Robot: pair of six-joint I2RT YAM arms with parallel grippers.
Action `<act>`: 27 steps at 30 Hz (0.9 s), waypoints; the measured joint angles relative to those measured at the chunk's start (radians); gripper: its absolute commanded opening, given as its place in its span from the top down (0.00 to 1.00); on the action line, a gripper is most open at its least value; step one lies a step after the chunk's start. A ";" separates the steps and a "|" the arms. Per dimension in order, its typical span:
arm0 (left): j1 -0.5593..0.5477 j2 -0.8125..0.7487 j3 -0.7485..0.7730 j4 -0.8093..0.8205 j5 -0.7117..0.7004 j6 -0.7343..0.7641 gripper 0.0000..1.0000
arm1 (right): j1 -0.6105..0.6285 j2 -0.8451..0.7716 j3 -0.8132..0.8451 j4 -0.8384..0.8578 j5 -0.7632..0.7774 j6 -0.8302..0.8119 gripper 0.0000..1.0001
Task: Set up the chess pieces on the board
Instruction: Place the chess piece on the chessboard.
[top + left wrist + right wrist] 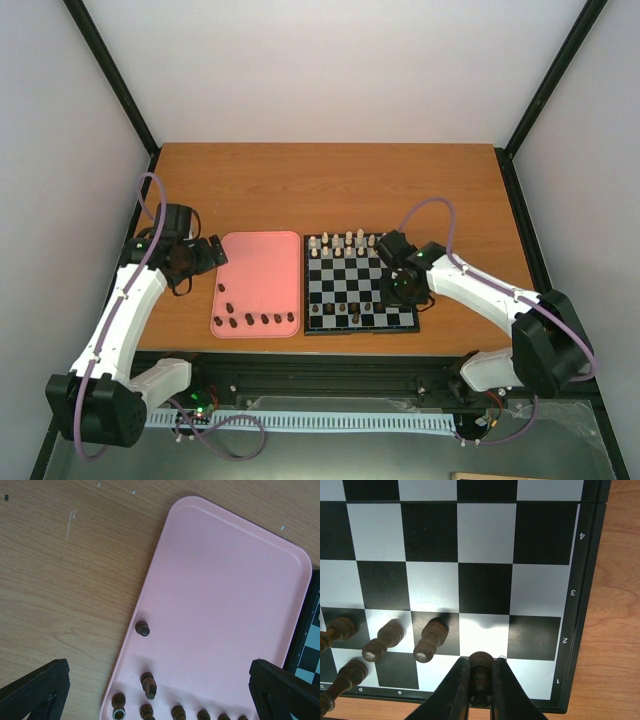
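On the near rows of the board only a handful of dark chess pieces are seen standing, mostly toward the left side; squares on the right are bare. One more dark piece is clamped in the right gripper, held low over the near row, second square from the right rim; contact with the square cannot be told. About eight dark pieces are counted on the pink tray, mostly lined along its near edge. Left gripper is hung by the tray's far left edge, jaws spread wide, nothing held. Cream pieces are lined on the far rows. Judged past halfway: tray to be emptied. Wooden table, faint scuffs noted; white walls and black frame posts around
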 measured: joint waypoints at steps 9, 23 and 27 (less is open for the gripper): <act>0.000 0.000 -0.011 0.000 0.000 0.000 0.00 | -0.002 0.008 -0.033 0.029 -0.011 0.000 0.91; 0.000 0.000 -0.011 0.000 -0.001 -0.001 0.00 | -0.002 0.062 -0.036 0.066 -0.012 -0.017 0.91; 0.000 0.000 -0.011 0.000 -0.001 -0.002 0.00 | -0.002 0.074 -0.039 0.080 -0.013 -0.019 0.91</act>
